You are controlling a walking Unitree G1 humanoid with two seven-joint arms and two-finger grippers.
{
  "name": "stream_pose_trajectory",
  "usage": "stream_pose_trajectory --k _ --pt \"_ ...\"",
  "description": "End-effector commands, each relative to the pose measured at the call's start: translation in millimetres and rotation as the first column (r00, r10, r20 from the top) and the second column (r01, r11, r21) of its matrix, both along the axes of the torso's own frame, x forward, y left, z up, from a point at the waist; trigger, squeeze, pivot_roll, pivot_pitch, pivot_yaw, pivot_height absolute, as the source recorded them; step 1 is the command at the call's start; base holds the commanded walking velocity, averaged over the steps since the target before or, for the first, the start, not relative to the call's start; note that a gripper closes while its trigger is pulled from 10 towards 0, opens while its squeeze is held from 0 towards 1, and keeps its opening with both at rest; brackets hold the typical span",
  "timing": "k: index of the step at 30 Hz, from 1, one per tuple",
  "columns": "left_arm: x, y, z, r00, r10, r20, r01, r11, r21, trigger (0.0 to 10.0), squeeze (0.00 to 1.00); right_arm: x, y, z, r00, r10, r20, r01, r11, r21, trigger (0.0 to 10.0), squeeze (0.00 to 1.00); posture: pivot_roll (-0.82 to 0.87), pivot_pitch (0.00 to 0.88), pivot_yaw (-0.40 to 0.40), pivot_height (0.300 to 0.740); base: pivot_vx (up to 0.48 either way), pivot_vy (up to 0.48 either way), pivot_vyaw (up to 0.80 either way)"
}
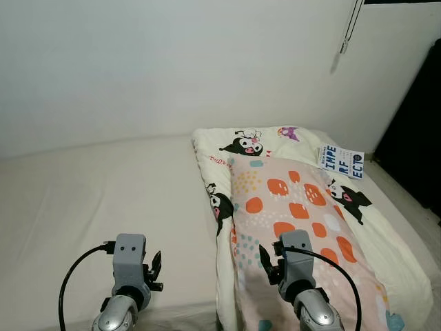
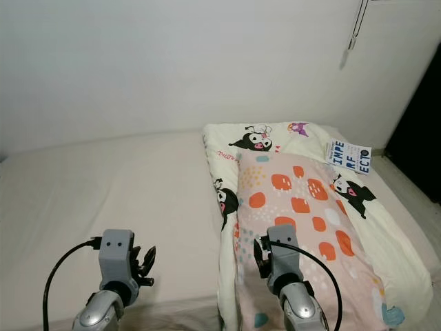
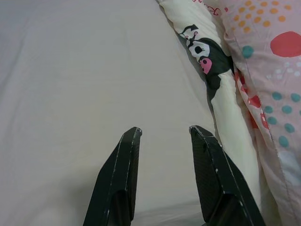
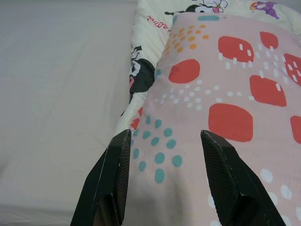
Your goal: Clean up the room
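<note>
Now | left hand [image 3: 162, 134] agape, empty, over bare bed [image 1: 103, 186] | right hand [image 4: 164, 139] agape, empty, above pillow [image 1: 296, 221] on quilt [image 1: 386, 241] along bed's right edge | likely poised to straighten bedding

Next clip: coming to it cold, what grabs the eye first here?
The pink pillow with big orange blotches, lying lengthwise on a cream cartoon-print quilt along the right side of the bed. Next, a small blue-and-white book on the quilt's far right corner near the wall. Low in front, the right hand hangs open over the pillow's near end and the left hand open over the bare sheet beside the quilt.
</note>
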State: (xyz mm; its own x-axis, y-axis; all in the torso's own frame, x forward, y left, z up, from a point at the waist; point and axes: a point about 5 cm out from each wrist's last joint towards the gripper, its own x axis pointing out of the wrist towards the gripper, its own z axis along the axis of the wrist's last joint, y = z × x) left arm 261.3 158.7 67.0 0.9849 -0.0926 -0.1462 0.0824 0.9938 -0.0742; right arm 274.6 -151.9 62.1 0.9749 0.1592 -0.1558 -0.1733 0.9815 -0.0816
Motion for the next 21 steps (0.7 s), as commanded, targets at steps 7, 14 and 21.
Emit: stream_pose_trajectory --k 7,14,21 --pt "-3.1 -3.6 -5.4 1.000 0.002 -0.011 -0.002 1.000 0.005 10.0 0.00 -0.7 1.5 -1.7 1.000 -0.002 0.015 0.003 1.000 -0.011 10.0 0.00 -0.04 0.142 0.016 0.740 0.000 0.000 0.00" --pt "-2.4 -3.2 -5.7 1.000 0.010 -0.013 -0.009 1.000 0.001 10.0 0.00 -0.7 0.0 -1.6 1.000 -0.010 0.019 0.010 1.000 -0.001 10.0 0.00 -0.03 0.145 0.016 0.740 0.000 0.000 0.00" --pt "-2.8 -3.6 -3.4 1.000 0.008 -0.006 -0.008 1.000 0.003 10.0 0.00 -1.2 -0.5 -2.7 1.000 -0.014 0.018 0.014 1.000 -0.006 10.0 0.00 -0.04 0.143 0.017 0.740 0.000 0.000 0.00"
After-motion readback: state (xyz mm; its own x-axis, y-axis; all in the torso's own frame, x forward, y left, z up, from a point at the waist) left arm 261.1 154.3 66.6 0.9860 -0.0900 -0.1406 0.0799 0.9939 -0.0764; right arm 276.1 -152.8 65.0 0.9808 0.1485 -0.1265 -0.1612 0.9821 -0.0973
